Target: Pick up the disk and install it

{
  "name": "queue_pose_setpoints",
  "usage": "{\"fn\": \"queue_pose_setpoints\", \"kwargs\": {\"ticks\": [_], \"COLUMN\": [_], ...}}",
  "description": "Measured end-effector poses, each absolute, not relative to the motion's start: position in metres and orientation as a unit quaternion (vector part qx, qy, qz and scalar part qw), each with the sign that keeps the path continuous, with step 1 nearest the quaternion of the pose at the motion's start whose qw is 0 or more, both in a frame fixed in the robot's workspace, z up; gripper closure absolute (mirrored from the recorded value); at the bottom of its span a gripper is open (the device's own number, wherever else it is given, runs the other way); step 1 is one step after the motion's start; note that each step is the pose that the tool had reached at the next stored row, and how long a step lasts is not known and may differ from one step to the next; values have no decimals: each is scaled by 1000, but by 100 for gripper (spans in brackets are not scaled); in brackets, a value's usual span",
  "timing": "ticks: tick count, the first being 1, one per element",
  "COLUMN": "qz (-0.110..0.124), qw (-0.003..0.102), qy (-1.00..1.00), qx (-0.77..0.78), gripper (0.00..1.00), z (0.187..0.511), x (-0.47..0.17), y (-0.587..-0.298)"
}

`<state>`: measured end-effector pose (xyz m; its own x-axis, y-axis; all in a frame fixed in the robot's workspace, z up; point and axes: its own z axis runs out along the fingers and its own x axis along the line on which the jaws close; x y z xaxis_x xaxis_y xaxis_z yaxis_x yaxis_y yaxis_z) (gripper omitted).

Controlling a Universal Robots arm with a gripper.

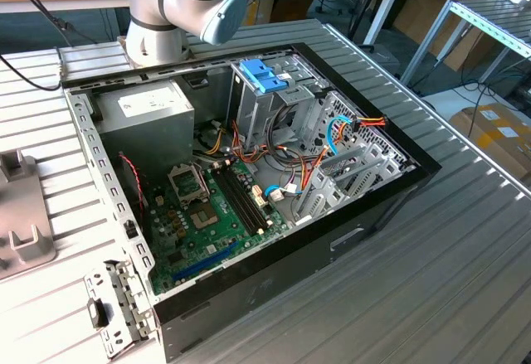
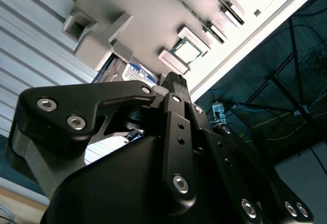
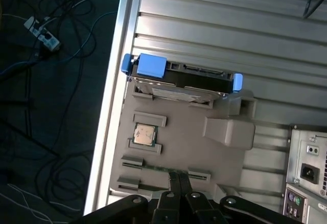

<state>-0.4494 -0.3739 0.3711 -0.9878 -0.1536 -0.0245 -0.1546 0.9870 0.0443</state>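
- Disk: flat rectangular drive with a grey metal body. In the first wrist view a light-blue plastic rail bracket shows at both ends.
- Pose: appears to stand on one long edge rather than lie flat, with its silver face toward the grey fixture plate.
- Location: seated at one end of that plate on the ribbed bench, near the bench's edge.
- Second wrist view: part of its labelled face shows behind a grey fixture block.
- State: unheld.

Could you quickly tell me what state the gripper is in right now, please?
Gripper: closed, holding nothing, over the grey parts holder and apart from the disk.
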Motion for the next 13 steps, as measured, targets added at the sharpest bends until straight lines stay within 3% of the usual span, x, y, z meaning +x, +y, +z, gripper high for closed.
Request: {"fn": "queue_pose_setpoints", "kwargs": {"ticks": [13], "qz": [23], "qw": [10], "qy": [994], "qx": [-103], "gripper": [89], "z": [371], "x": [-449], "y": [-374]}}
